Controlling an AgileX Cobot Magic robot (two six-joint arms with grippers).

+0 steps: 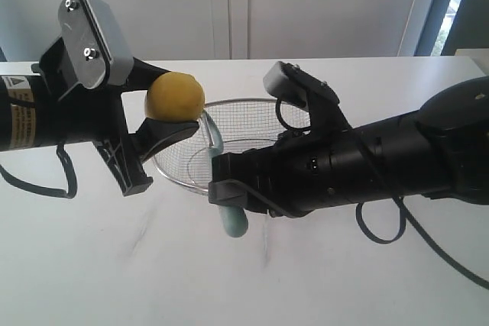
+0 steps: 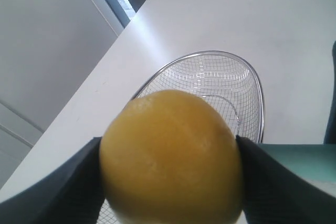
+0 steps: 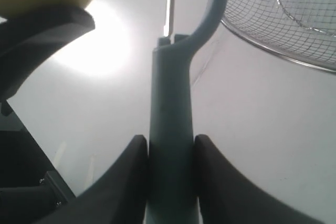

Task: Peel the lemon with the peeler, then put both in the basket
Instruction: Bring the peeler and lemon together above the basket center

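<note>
Peeling step: the one in hand, by my read. Lemon (image 1: 175,95) is held up off the table (image 1: 114,265) w/ the peeler (image 1: 233,221) raised next to it. Skin looks whole on the sides shown, so no strip seems off yet.
L gripper (image 2: 170,182): clamped on lemon, one finger each side, fruit fills the gap.
R gripper (image 3: 170,148): clenched on peeler handle, a pad on either side, curved head pointing toward lemon.
Lemon pos: in the air, over the basket's (image 1: 252,101) left rim as ext view shows it; not in the basket.
Peeler pos: handle end hangs below R gripper, just outside the basket's front rim; head rises to just beside lemon's lower side.
Contact: can't tell from ext view; R wrist view shows a gap btwn head and lemon, so prob. not touching.
Next move (judgement): close that gap, lay blade flat on skin, draw it along the curve w/ light pressure. L grip must hold firm or the fruit may roll btwn the fingers.
Risk: blade skids off the round surface, or the push knocks lemon loose.
Basket contents: nothing seen on the mesh where it shows; part is hidden by lemon and R arm.
Left to do: peel, then lemon + peeler into basket.
</note>
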